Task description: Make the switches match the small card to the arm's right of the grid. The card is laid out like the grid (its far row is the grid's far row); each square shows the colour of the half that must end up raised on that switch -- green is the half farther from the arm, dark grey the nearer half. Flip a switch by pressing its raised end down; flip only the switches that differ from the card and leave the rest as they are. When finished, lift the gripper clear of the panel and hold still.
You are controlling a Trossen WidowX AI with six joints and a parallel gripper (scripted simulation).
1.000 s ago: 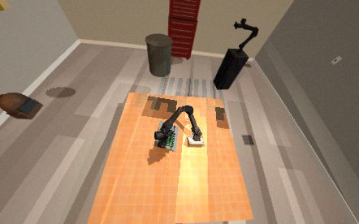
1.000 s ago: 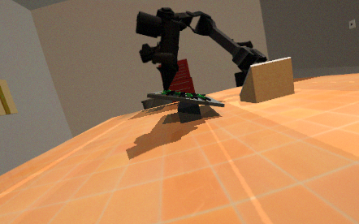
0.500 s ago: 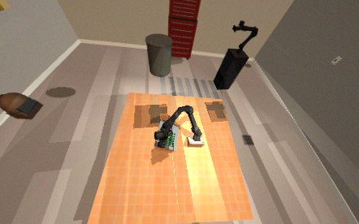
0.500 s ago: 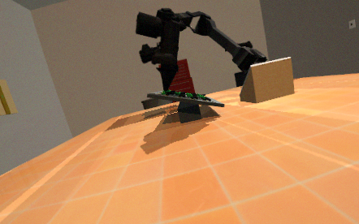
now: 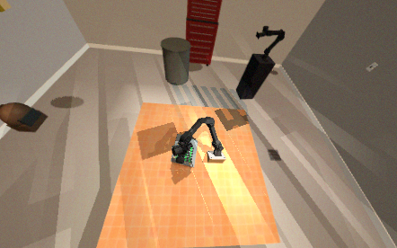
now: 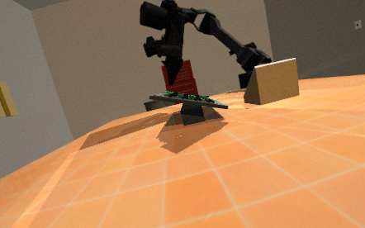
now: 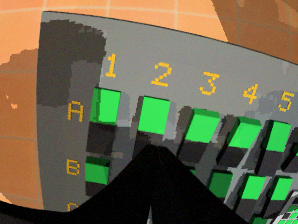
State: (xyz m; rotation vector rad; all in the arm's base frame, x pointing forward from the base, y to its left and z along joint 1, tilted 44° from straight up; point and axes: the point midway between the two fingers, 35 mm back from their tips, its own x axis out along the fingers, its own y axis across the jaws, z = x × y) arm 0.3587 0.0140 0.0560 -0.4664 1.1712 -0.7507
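Note:
The grey switch panel [image 5: 191, 164] [image 6: 219, 106] [image 7: 54, 150] is tilted on a dark stand. My gripper [image 6: 172, 84] [image 7: 154, 155] is shut and empty, its tips a little above the panel. In the wrist view they overlap the dark half of switch A2 [image 7: 154, 115]. Switches A1 [image 7: 107, 106], A3 [image 7: 203, 126], A4 [image 7: 242, 132] and A5 [image 7: 278, 136] show green far halves and dark near halves. Switch B1 [image 7: 97, 172] is partly in view. The fingers hide B2 and much of the lower rows. I cannot make out the card.
The arm's base stands behind a white-topped box [image 5: 216, 156] [image 6: 278, 83] beside the panel. Both are on the orange tiled table [image 5: 158, 211] [image 6: 244, 178]. A grey bin [image 5: 176, 63], a red cabinet [image 5: 201, 33] and a second arm on a black pedestal [image 5: 254, 76] stand beyond the table.

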